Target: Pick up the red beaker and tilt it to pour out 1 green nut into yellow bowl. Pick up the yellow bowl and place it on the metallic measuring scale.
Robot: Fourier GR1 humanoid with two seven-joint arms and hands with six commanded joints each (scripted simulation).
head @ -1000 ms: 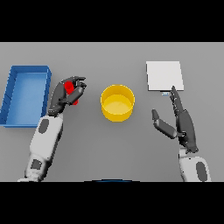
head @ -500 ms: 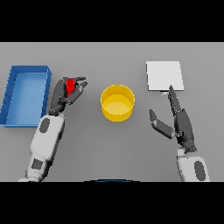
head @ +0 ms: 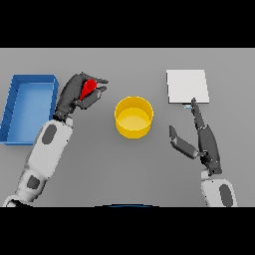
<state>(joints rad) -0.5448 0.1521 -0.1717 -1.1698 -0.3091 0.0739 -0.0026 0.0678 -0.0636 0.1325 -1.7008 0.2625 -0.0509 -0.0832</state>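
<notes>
A shallow blue rectangular bin [head: 29, 108] with raised walls sits on the flat grey table [head: 124, 164], just beside the robot's left hand [head: 74, 94] on its outer side and well apart from the right hand [head: 201, 142]. Its near end lies level with the left forearm. The inside of the bin shows only its own blue floor. The grey table surface spreads under and between both hands.
</notes>
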